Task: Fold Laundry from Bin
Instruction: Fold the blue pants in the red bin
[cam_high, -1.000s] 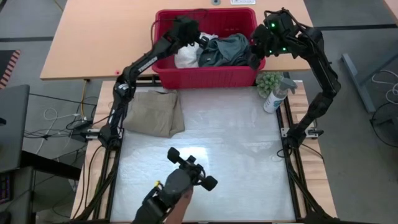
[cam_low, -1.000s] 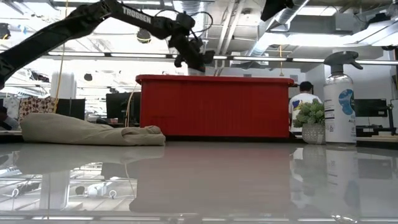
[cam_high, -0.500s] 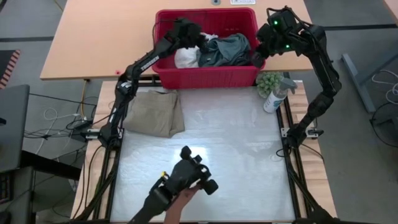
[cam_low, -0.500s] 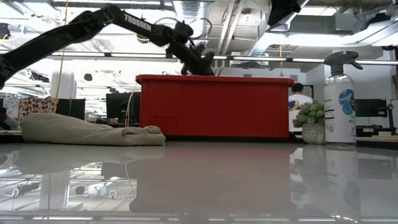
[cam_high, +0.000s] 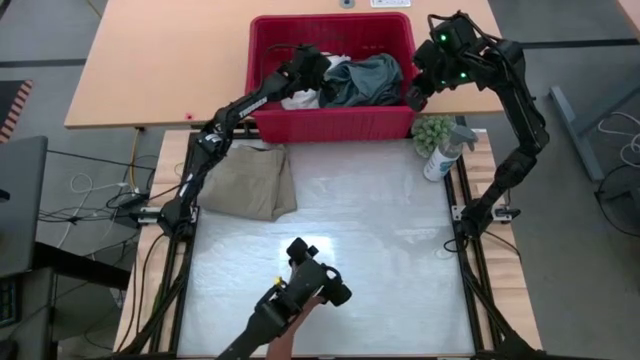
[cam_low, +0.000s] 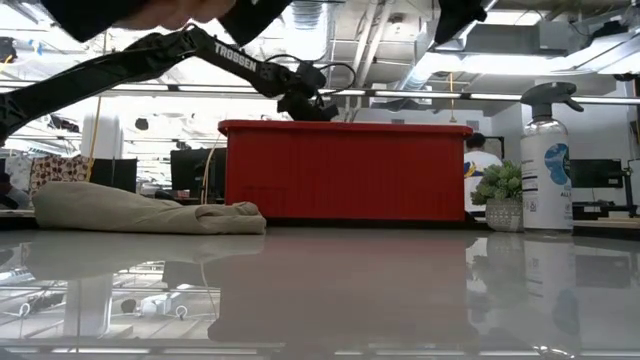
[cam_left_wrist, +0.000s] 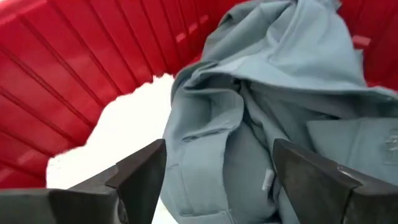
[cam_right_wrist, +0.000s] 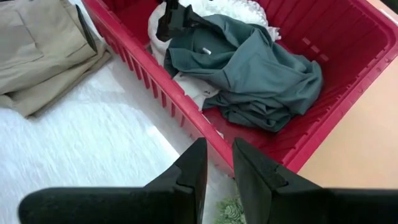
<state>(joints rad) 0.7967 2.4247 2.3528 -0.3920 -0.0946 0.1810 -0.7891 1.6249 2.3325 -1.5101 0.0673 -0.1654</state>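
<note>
Here the red bin (cam_high: 333, 120) stands at the far edge of the white table (cam_high: 380, 250), and the left gripper (cam_high: 312, 72) is down inside it over the laundry. In the left wrist view its two fingers (cam_left_wrist: 140, 174) stand spread wide apart with the teal-green garment (cam_left_wrist: 273, 81) lying between and beyond them, untouched as far as can be seen; a patch of the white garment (cam_left_wrist: 124, 124) shows beside it, washed out so that no folds can be made out. From above, the teal-green garment fills the middle and right of the bin, with the white one partly buried under it and under the arm. The low view shows only the bin's outer wall; its contents are hidden.

The beige-khaki garment (cam_high: 248, 180) lies on the table just in front of the bin's left corner.

The right gripper (cam_high: 416, 92) hangs above the bin's right end, its fingers (cam_right_wrist: 193, 171) close together with a narrow gap and nothing between them.

A spray bottle (cam_high: 441, 155) and small plant (cam_high: 432, 130) stand beside the bin. A handheld device (cam_high: 310, 280) enters at the near edge, the hand holding it mostly cut off.
</note>
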